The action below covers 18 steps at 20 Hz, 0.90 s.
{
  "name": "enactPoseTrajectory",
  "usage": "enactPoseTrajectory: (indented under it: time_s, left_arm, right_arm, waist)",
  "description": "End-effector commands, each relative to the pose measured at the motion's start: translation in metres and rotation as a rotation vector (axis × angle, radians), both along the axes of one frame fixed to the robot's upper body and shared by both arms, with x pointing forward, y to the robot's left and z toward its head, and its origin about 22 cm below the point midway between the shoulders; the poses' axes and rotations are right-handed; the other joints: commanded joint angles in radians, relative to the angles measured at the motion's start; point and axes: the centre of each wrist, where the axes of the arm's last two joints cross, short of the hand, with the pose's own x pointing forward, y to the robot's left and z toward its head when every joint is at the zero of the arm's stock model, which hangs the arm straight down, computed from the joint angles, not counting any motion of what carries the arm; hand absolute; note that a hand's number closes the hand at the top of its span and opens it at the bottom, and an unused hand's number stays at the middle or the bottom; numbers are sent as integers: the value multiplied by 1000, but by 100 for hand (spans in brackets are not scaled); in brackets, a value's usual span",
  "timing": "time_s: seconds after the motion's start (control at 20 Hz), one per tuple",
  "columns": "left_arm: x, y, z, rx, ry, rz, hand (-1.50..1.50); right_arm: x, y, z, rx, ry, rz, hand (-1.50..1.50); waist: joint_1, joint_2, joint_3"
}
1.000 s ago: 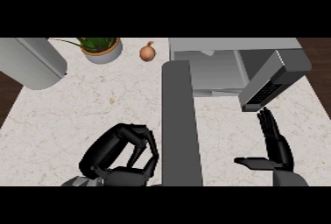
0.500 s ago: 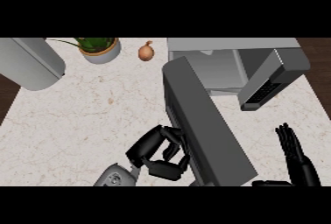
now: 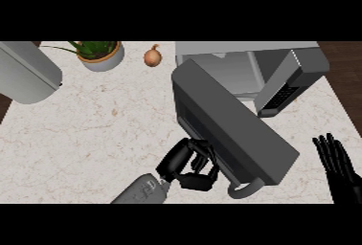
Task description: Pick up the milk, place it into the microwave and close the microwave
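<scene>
1. Near the lower middle of the counter (image 3: 84, 129), the left hand (image 3: 187, 165) is lying against the outer face of the microwave door (image 3: 233, 129), low down and close to the handle (image 3: 244, 189). Its fingers are curled in and are gripping nothing; the knuckles are touching the door panel.
2. Why so, as I judge it: the door is standing partway shut, slanting across the front of the microwave (image 3: 297, 72), and a bunched hand on the outside face is placed to push it the rest of the way. The closing step looks to be in hand.
3. At the right edge, the right hand (image 3: 339, 167) is resting with its fingers straight and pointing up. It is well apart from the door and is touching nothing.
4. The milk is not showing anywhere on the counter, and neither hand is carrying it. Most likely it is sitting inside the oven cavity (image 3: 226, 72), behind the slanted door. The part of the cavity on view is pale and I cannot pick out a carton there.
5. If that is right, the door is standing between the left hand and the milk.
6. Along the back edge, a potted plant (image 3: 99, 55), an onion (image 3: 152, 55) and a grey rounded container (image 3: 28, 72) are sitting clear of the work.
</scene>
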Motion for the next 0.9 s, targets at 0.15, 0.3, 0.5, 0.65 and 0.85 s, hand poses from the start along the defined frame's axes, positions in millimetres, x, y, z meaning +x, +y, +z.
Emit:
enactPoseTrajectory:
  time_s: [0.15,0.3,0.5,0.65,0.85]
  left_arm:
    - [4,-7,-17,7,40,59,150]
    - [1,-21,-9,24,54,26,150]
    - [12,-27,7,-84,28,60,150]
    - [12,-36,16,-112,23,82,150]
    - [28,-41,37,-173,-11,192,150]
  right_arm:
    - [-4,4,38,18,-53,145,-150]
    - [4,10,50,33,-77,160,-150]
    - [5,11,63,34,-77,225,-150]
    - [13,15,75,20,-75,255,-150]
    - [13,9,93,-33,-95,292,-150]
  waist:
    - [-50,11,-2]
    - [-62,12,-1]
    - [-90,20,-3]
    - [-106,24,-4]
    - [-137,23,-5]
